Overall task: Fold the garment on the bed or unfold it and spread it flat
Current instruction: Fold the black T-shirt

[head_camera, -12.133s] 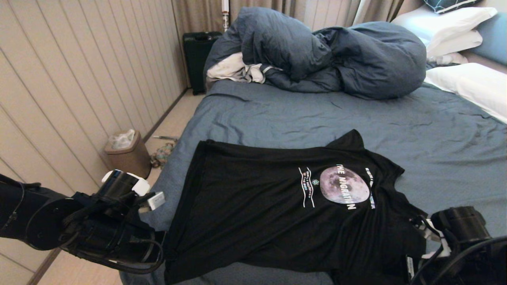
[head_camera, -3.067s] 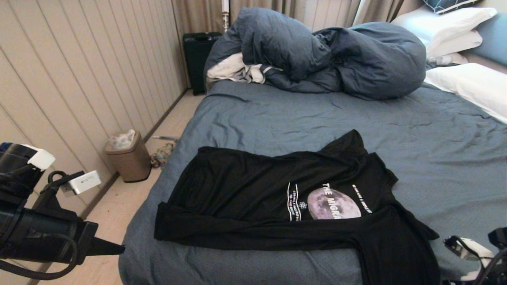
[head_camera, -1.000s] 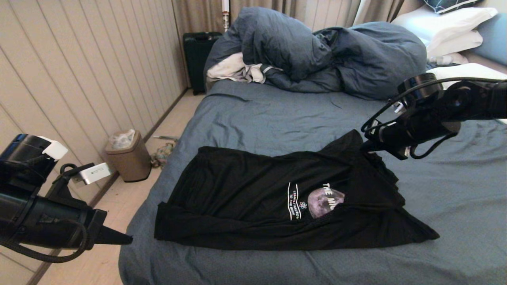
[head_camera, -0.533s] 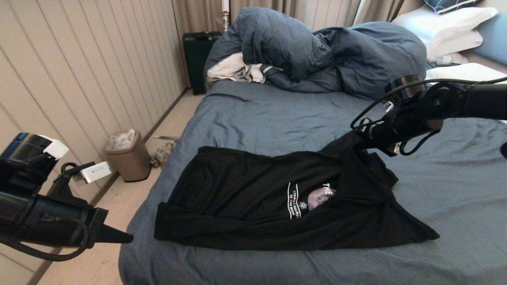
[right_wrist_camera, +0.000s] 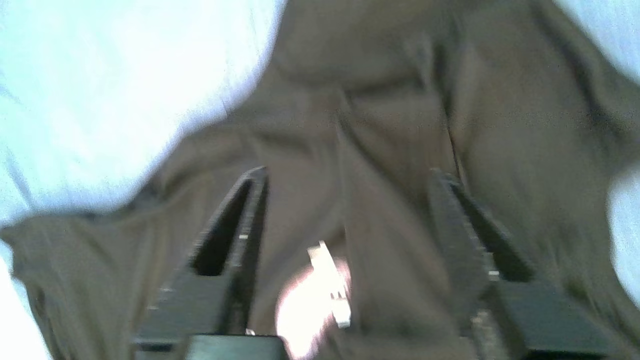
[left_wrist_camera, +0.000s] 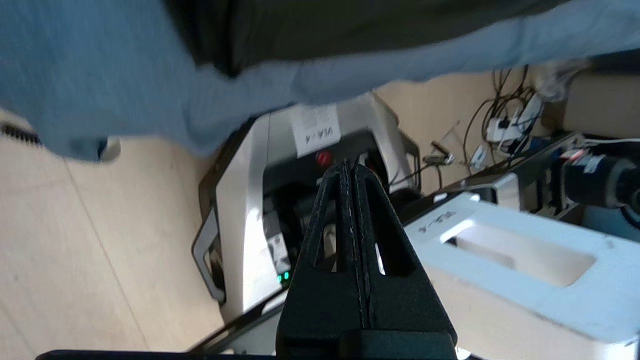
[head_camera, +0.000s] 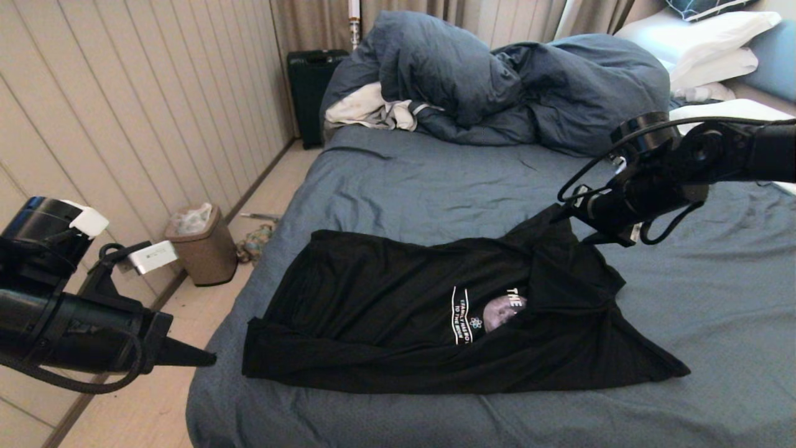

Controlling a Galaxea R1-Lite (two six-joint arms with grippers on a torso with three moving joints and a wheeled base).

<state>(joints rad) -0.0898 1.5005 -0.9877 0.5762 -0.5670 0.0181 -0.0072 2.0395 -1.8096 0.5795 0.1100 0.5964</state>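
The garment [head_camera: 385,311], a black T-shirt, lies partly folded on the bed [head_camera: 435,180]. Its near edge is turned over, and its right side is folded across the chest, so only a sliver of the moon print [head_camera: 500,310] shows. My right gripper [head_camera: 573,225] hovers at the shirt's far sleeve. In the right wrist view the gripper [right_wrist_camera: 350,174] stands open over the loose garment [right_wrist_camera: 390,100] with nothing pinched. My left gripper [head_camera: 205,359] is parked off the bed's left side; the left wrist view shows the gripper [left_wrist_camera: 348,167] shut on nothing.
A bulky dark-blue duvet [head_camera: 528,81] and a white cloth [head_camera: 367,109] are heaped at the far end. White pillows [head_camera: 740,130] lie at the right. A bin [head_camera: 199,242] and a black suitcase [head_camera: 308,87] stand by the left wall.
My right gripper carried the shirt's right side over the print, has now let go and drawn back slightly to the right. The fold has settled flat. The left arm rose.
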